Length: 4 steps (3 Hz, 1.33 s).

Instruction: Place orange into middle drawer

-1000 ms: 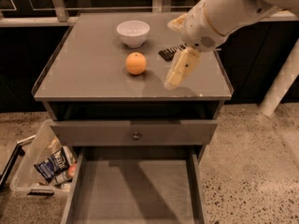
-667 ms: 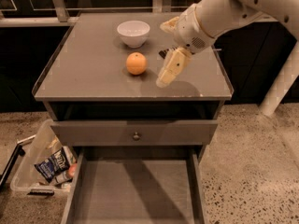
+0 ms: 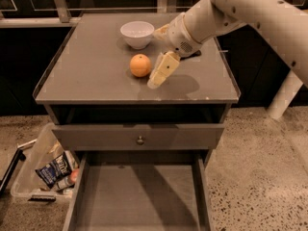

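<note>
The orange (image 3: pixel 140 65) sits on the grey cabinet top (image 3: pixel 91 76), in front of a white bowl. My gripper (image 3: pixel 155 82) hangs from the cream arm, points down and to the left, and is just right of the orange, close beside it and low over the top. It holds nothing that I can see. The middle drawer (image 3: pixel 139 196) is pulled out at the bottom of the view, with a bare flat grey floor and thin side walls.
The white bowl (image 3: pixel 137 34) stands behind the orange. A small dark object (image 3: pixel 196 55) lies on the top, partly behind the arm. A drawer front with a round knob (image 3: pixel 140 140) sits above the open drawer. A clear bin of packets (image 3: pixel 48 172) stands on the floor at left.
The arm has swung left across the cabinet top, bringing the gripper from well right of the orange to close beside it. The orange has not moved.
</note>
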Tool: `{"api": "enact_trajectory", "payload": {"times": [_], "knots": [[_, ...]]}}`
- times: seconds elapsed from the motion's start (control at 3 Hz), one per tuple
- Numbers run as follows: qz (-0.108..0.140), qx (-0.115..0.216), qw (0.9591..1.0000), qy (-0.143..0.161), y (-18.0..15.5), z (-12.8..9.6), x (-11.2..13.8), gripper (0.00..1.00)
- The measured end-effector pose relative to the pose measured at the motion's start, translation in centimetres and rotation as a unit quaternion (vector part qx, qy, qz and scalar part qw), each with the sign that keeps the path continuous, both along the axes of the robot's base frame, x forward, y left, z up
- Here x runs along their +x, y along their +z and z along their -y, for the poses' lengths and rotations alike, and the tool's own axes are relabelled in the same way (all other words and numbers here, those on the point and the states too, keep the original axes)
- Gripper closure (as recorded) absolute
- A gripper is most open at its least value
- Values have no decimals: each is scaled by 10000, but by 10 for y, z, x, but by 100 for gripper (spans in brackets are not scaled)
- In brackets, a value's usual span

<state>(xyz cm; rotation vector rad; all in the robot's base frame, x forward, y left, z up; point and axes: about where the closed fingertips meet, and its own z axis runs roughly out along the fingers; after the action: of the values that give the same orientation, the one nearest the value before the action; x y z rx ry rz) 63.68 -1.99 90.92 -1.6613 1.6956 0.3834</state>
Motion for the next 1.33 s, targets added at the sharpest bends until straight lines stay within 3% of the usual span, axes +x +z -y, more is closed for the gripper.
{"api": "enact_trajectory", "payload": {"times": [1.0,1.33], "knots": [[-488,53,9988,-26,-53,-35,45,0],[-491,55,9988,-25,-53,-35,45,19]]}}
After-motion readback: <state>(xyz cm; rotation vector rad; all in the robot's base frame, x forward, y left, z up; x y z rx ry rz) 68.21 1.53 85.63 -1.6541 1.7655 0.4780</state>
